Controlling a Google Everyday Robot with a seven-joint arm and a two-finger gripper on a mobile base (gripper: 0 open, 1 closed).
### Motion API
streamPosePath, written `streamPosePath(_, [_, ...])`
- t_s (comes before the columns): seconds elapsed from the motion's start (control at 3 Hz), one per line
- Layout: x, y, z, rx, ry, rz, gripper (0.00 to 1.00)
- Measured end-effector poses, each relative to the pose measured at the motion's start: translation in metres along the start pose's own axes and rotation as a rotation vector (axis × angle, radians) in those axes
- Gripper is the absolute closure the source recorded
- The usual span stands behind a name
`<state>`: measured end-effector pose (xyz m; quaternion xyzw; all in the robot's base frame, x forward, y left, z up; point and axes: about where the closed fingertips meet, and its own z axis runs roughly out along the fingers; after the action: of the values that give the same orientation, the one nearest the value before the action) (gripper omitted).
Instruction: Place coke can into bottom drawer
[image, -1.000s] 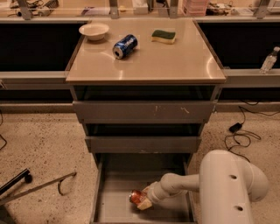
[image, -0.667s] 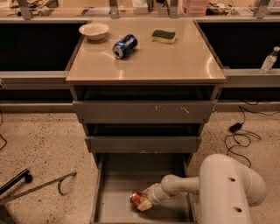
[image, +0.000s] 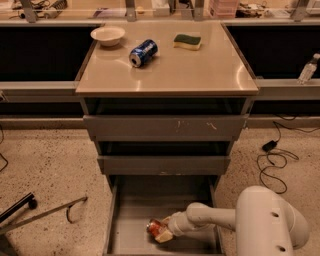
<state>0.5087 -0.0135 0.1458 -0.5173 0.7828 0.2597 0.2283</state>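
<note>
The coke can (image: 155, 228), red-orange with whitish markings, lies low inside the open bottom drawer (image: 131, 210), the deepest grey tray pulled out under two shut upper drawers. My gripper (image: 162, 233) reaches in from the right on its white arm (image: 220, 217) and sits right at the can, its fingers around the can's right end. The can is at or just above the drawer floor; I cannot tell if it rests on it.
On the cabinet top (image: 200, 70) lie a blue can (image: 143, 52) on its side, a white bowl (image: 108, 35) and a green-yellow sponge (image: 187, 41). A black cable (image: 272, 155) lies on the floor at right, and a metal bar (image: 45, 212) lies at left.
The arm and the can have barely moved; the can stays at the gripper inside the bottom drawer.
</note>
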Motion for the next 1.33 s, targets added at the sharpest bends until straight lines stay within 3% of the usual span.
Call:
streamPosePath(0.67, [0.002,0.012,0.024,-0.062,0.024,-0.020,1.00])
streamPosePath(1.33, [0.001,0.012,0.025,-0.063,0.024,-0.021,0.58])
